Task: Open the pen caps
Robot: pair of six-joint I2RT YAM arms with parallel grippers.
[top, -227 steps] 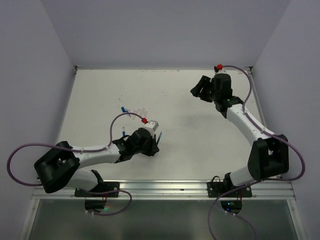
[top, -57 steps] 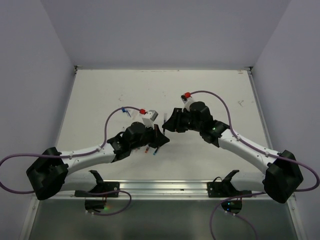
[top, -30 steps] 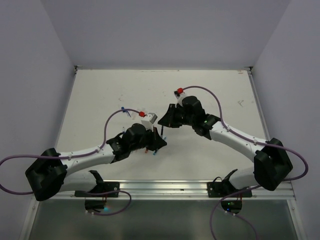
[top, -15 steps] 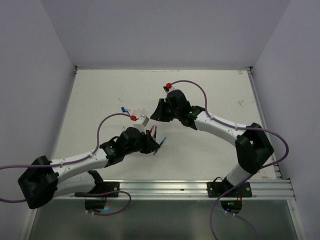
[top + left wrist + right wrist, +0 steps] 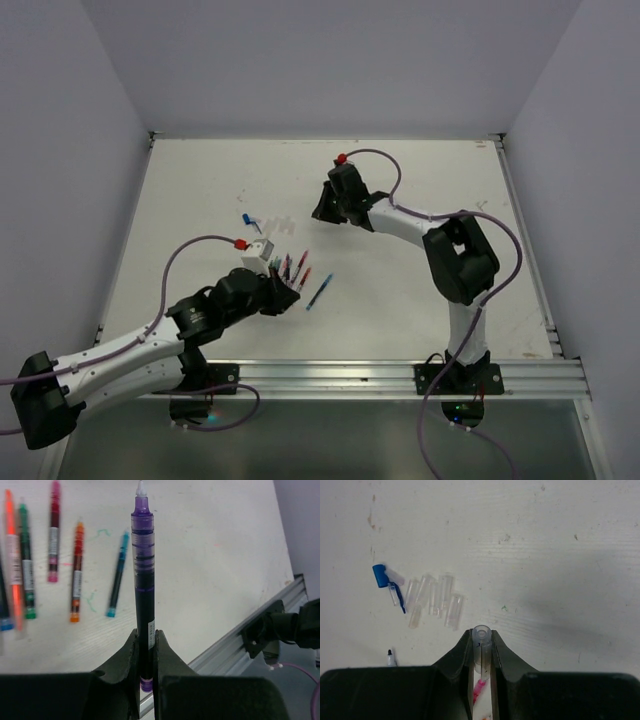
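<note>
1. Since half a second ago my two grippers have parted. My right gripper (image 5: pixel 322 205) has gone toward the far side of the table (image 5: pixel 430 190). My left gripper (image 5: pixel 284 293) has drawn back toward the near edge, so the row of loose pens (image 5: pixel 76 575) shows more fully.
2. My left fingers (image 5: pixel 127 655) are pinched on the purple pen (image 5: pixel 143 580), which points straight away from the wrist camera with its pale writing tip exposed.
3. My right fingers (image 5: pixel 462 652) squeeze a clear cap (image 5: pixel 481 636), its closed end facing the wrist camera.
4. Other clear caps (image 5: pixel 434 597) lie together on the table, apart from my right gripper, with a blue cap (image 5: pixel 380 575) just beside them.
5. The held cap's lower part sinks between my fingers; something pink shows there, and I cannot tell what. A dark pen tip (image 5: pixel 390 655) is cut off by my gripper body. From above, the purple pen is lost against my left gripper.
6. The near-edge rail (image 5: pixel 235 645) runs to the right of my left fingers, with bare tabletop between it and the teal pen (image 5: pixel 118 575). To the right of the clear caps, the tabletop is bare to the frame edge.
</note>
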